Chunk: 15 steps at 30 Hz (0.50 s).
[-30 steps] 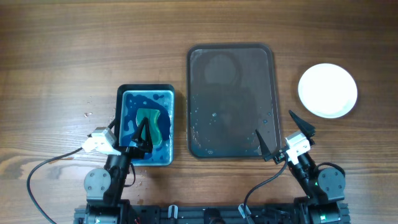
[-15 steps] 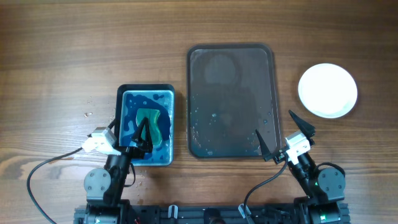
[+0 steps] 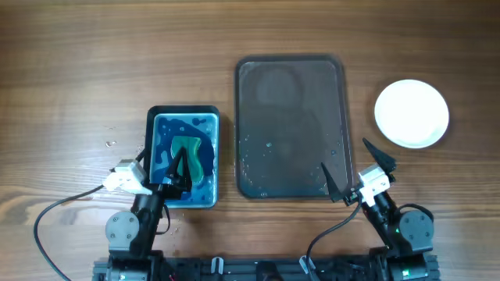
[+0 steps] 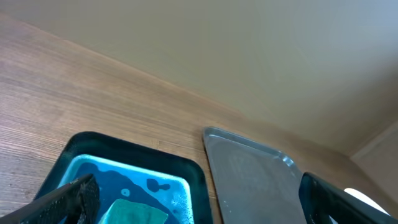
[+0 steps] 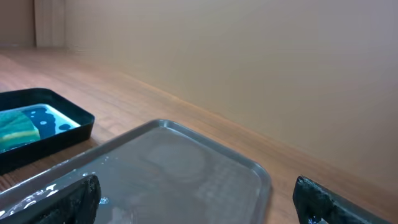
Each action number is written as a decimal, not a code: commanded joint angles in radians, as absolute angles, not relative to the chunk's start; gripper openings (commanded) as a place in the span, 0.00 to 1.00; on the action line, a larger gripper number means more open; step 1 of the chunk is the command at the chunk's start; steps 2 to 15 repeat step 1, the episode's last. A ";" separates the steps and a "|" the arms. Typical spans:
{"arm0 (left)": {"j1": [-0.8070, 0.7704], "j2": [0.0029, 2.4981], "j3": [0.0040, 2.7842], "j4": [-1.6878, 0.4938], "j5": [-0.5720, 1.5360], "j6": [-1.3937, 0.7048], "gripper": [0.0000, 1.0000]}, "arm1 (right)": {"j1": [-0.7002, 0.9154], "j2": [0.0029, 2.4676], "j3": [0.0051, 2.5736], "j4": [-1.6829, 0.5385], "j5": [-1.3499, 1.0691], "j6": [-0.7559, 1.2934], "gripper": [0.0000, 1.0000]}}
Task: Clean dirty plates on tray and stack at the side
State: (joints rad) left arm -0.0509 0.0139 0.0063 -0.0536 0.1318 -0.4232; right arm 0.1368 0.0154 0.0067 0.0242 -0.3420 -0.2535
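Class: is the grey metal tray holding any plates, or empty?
Empty of plates: the grey metal tray shows only water droplets; the white round plate sits on the table beside it.

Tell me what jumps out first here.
The black tub of bright blue water stands left of centre, with a green sponge lying in it. Beside it, in the middle, is the wet grey metal tray, with no plates on it. The white round plate sits apart at far right.
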 commanded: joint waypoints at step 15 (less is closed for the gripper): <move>-0.058 0.007 0.006 -0.065 0.130 -0.411 1.00 | 0.145 0.005 0.005 0.029 -0.332 -0.262 1.00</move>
